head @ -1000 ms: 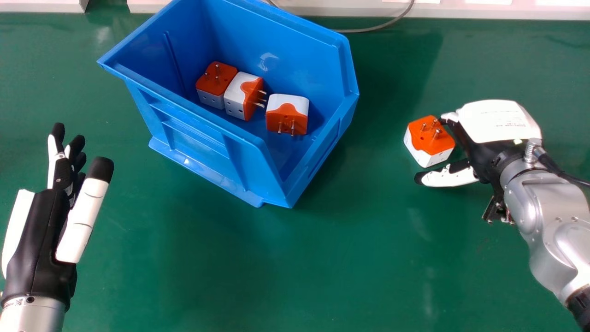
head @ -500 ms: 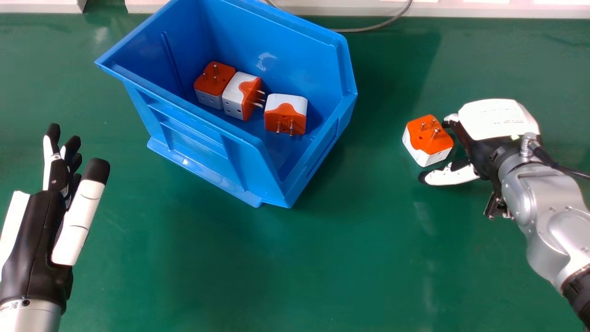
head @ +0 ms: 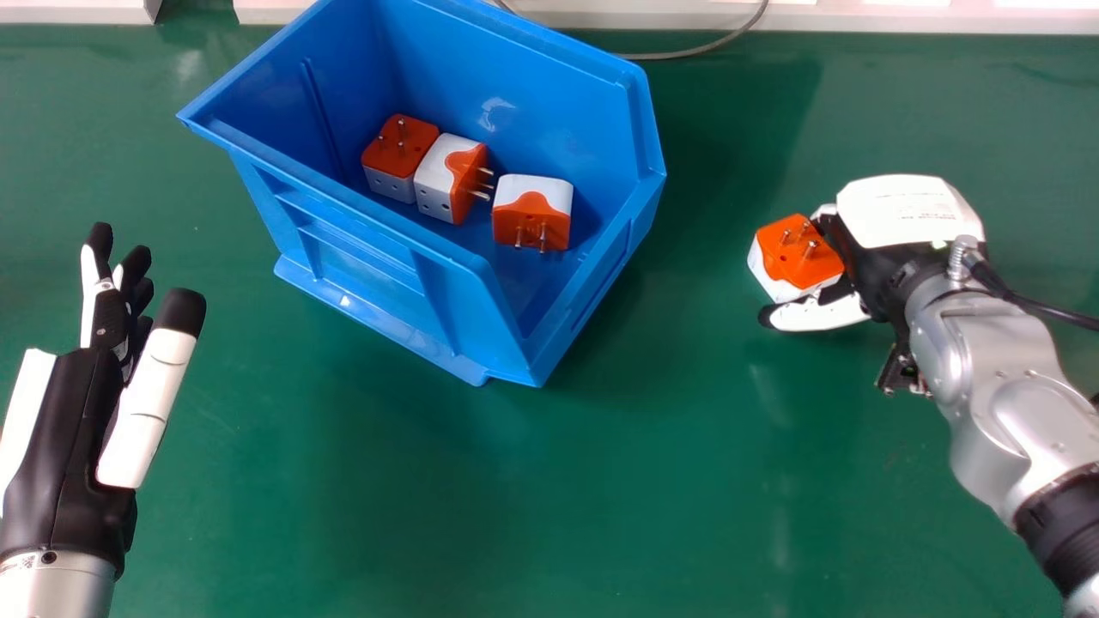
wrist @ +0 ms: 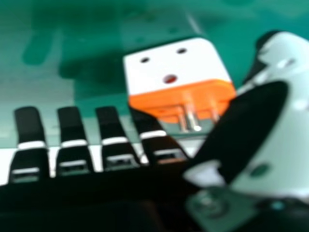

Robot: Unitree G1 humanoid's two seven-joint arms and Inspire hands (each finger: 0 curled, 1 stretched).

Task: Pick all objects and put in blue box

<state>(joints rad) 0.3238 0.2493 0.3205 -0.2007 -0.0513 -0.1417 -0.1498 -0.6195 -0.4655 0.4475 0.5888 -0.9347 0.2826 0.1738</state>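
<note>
My right hand (head: 910, 211) is loosely open, with an orange-and-white adapter (head: 797, 257) between thumb and fingers; my left hand (head: 73, 438), open too, is near the blue box (head: 378, 273).

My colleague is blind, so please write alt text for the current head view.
A robot's right hand is at an orange-and-white plug adapter on a green table; left of them, a blue box holds three similar adapters. The left hand, open and empty, is near the view's left edge.
</note>
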